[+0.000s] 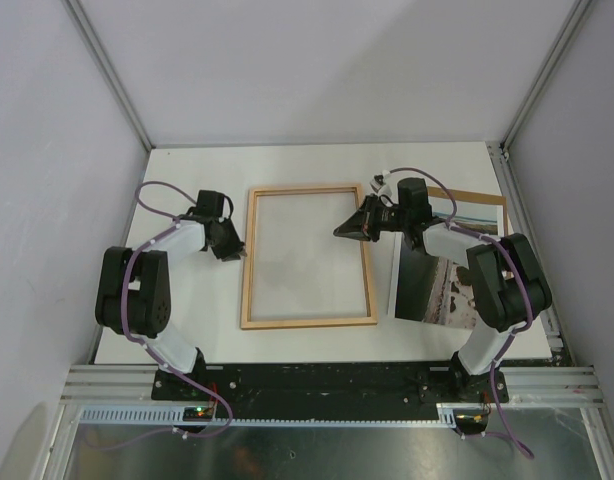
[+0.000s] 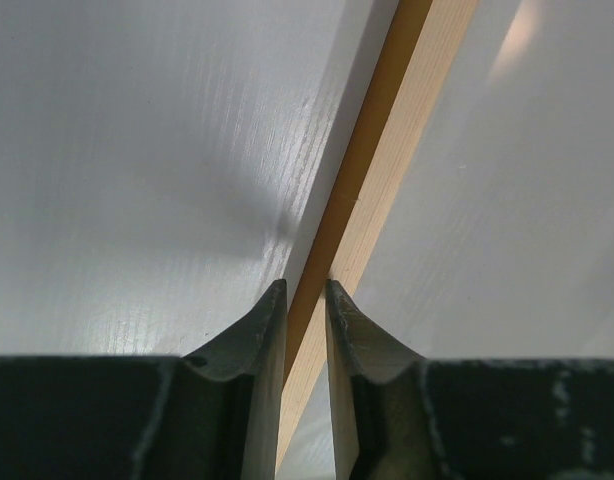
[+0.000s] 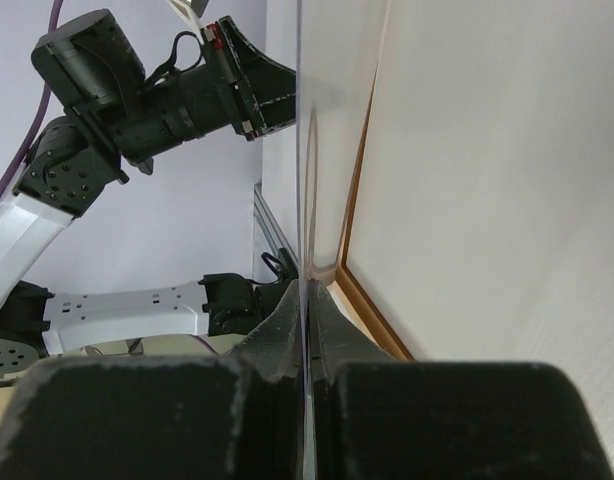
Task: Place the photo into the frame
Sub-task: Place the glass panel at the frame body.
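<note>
The frame [image 1: 309,321], light wood face up, lies flat mid-table. My left gripper [image 1: 233,247] stands at its left rail; in the left wrist view the rail [image 2: 407,120] runs between the fingers [image 2: 267,330], and the gripper [image 2: 306,285] is shut on it. My right gripper [image 1: 349,231] hovers over the frame's upper right corner, shut on a thin clear sheet [image 3: 305,150] seen edge-on between the jaws of that gripper [image 3: 309,285]. The photo [image 1: 432,290] lies flat to the right of the frame, partly under my right arm.
A brown backing board [image 1: 482,200] lies under the photo's far end at the back right. White walls and metal posts close in the table on three sides. In the right wrist view the left arm [image 3: 137,90] shows beyond the sheet, with the frame's rail [image 3: 362,290] below.
</note>
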